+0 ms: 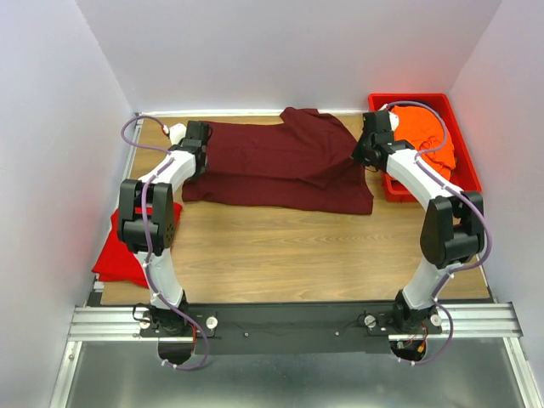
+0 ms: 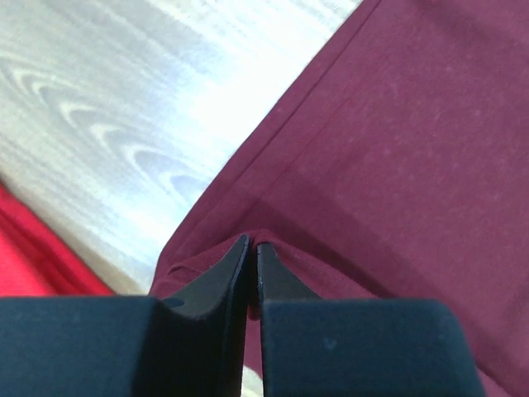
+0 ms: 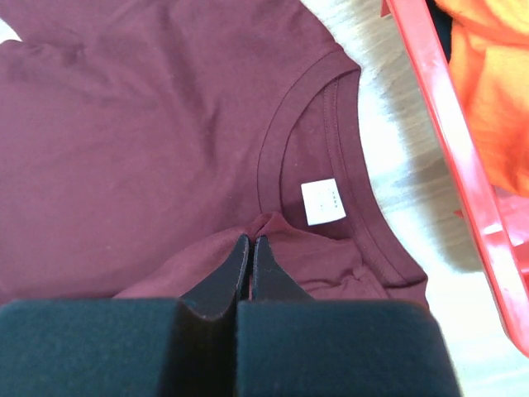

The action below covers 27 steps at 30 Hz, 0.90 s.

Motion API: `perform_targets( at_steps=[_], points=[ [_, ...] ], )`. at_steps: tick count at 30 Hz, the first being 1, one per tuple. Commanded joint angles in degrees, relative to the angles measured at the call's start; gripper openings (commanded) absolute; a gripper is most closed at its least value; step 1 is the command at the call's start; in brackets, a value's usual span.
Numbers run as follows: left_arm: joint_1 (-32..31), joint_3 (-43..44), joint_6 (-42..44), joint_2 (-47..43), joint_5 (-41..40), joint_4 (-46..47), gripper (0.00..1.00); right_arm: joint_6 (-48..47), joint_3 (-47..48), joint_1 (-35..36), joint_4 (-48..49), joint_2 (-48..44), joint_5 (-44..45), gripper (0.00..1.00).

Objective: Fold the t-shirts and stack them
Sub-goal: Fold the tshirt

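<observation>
The dark maroon t-shirt (image 1: 280, 166) lies spread across the back of the table, partly folded over itself. My left gripper (image 1: 194, 143) is shut on its left edge; in the left wrist view the fingers (image 2: 252, 248) pinch a fold of maroon cloth (image 2: 388, 149). My right gripper (image 1: 369, 146) is shut on the shirt's right end; in the right wrist view it (image 3: 250, 244) pinches cloth next to the collar and white label (image 3: 322, 201). The bright red t-shirt (image 1: 119, 251) lies folded at the left table edge. The bright orange t-shirt (image 1: 425, 136) sits in the bin.
A rigid red plastic bin (image 1: 463, 161) stands at the back right, its wall also in the right wrist view (image 3: 446, 141). White walls enclose the table on three sides. Bare wood (image 1: 289, 255) lies in front of the maroon shirt.
</observation>
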Motion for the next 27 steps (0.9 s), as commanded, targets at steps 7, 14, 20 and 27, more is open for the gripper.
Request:
perform_targets(
  at_steps=[7, 14, 20, 27],
  points=[
    [0.1, 4.9, 2.9, 4.3, 0.1, -1.0, 0.19, -0.9, 2.2, -1.4, 2.2, 1.6, 0.3, 0.00],
    [0.1, 3.7, 2.4, 2.2, 1.5, -1.0, 0.17, -0.9, 0.4, -1.5, 2.2, 0.3, -1.1, 0.00],
    [0.3, -4.4, 1.5, -5.3, 2.7, 0.7, 0.11, 0.0, -7.4, -1.5, 2.1, -6.8, -2.1, 0.00],
    [0.3, -17.9, 0.8, -14.7, 3.6, 3.5, 0.11, 0.1, -17.3, -1.5, 2.0, -20.3, -4.2, 0.00]
  ],
)
